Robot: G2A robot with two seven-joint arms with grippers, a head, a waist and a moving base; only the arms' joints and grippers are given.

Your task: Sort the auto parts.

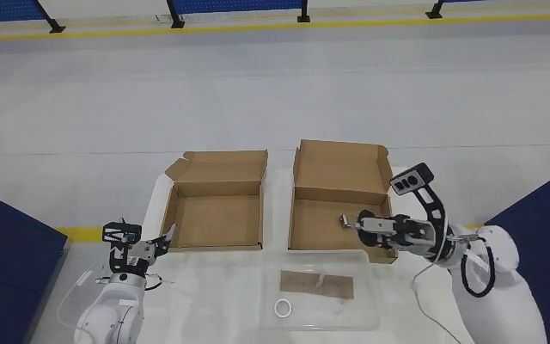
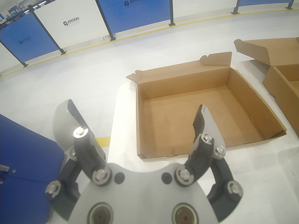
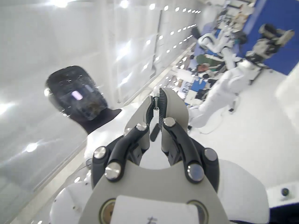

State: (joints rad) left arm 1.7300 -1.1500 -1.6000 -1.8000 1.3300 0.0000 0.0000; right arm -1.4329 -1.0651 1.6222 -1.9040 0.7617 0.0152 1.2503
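My right gripper is shut on a small metal bolt, pinched at the fingertips. In the top view this gripper hangs over the right cardboard box, pointing sideways. My left gripper is open with nothing between its fingers. It sits near the table's left edge, by the front left corner of the left cardboard box, whose floor is bare. In the top view the left gripper is just left of that box. A white ring lies in the clear tray.
The clear tray stands at the table's front, before both boxes, with a brown cardboard sheet lying in it. Both boxes have their lids folded back toward the far side. Blue panels flank the table left and right.
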